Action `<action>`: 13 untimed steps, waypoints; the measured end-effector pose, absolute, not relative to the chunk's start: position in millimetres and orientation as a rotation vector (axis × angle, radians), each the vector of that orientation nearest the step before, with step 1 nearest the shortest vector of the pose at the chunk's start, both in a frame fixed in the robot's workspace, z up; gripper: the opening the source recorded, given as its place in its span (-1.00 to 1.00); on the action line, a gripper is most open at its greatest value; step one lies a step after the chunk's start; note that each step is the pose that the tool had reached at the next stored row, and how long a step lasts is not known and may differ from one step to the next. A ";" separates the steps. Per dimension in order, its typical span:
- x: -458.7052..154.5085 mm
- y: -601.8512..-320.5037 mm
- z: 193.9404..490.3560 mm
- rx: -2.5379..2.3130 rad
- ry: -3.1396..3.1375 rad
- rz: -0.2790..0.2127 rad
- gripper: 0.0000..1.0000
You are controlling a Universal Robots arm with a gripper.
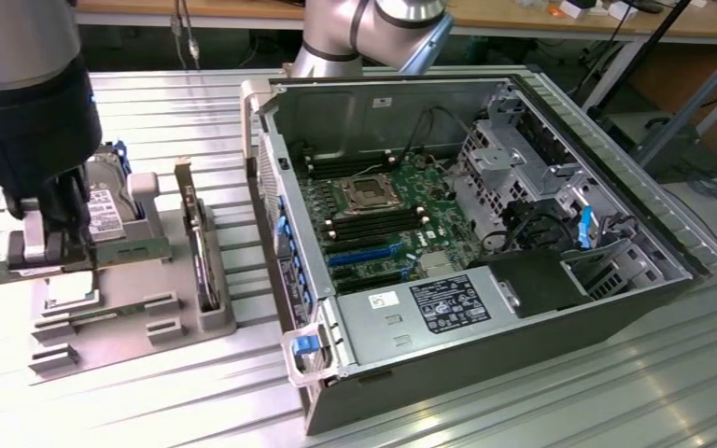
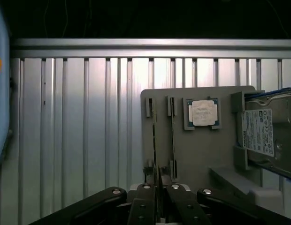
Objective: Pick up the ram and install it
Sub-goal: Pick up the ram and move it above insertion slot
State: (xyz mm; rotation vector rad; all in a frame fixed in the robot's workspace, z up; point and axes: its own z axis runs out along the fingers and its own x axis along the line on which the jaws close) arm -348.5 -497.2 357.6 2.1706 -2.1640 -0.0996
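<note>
The end effector (image 2: 158, 201) is clamped on the ram (image 2: 155, 140), which is held in the air above the gray tray (image 2: 202, 154), where the processor (image 2: 203, 113) and hard drive (image 2: 260, 133) labels are too small to read.

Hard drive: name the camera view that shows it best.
The wrist view: the hard drive presents its white label nearly face on, though the picture's edge cuts part of it off. In the exterior view the hard drive stands behind the gripper, which covers part of it.
</note>
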 end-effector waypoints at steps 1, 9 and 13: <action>-346.8 -496.7 358.8 2.170 -2.164 -0.100 -0.70; -274.6 -492.8 376.5 2.171 -2.165 -0.103 -0.70; -237.5 -492.3 376.4 2.172 -2.166 -0.105 -0.70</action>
